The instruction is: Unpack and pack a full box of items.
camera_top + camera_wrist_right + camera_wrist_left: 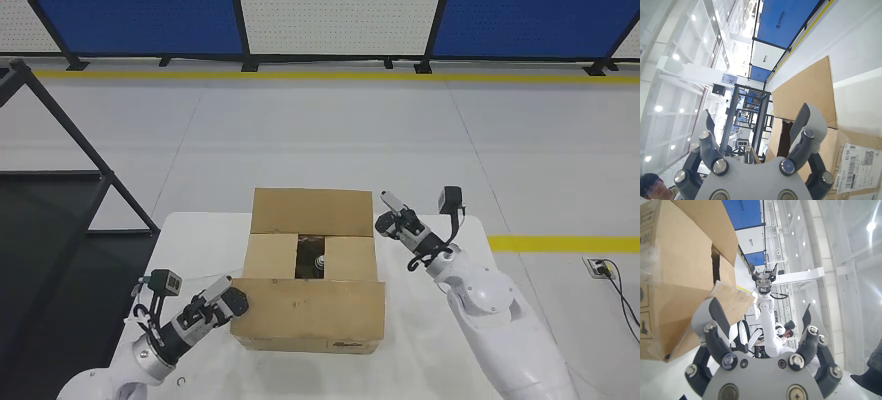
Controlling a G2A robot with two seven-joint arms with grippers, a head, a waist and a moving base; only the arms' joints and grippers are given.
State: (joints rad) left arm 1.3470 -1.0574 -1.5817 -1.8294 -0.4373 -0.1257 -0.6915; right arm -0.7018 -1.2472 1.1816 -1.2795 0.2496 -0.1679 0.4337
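Flanking the box (310, 312), left pincer (232, 295) and right pincer (386, 212) gape.

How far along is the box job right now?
Done: the box has both long flaps folded out. In hand: nothing; left pincer and right pincer hang open at opposite corners. Left: two short flaps half-cover the opening, contents sit inside; unpacking and repacking lie ahead.
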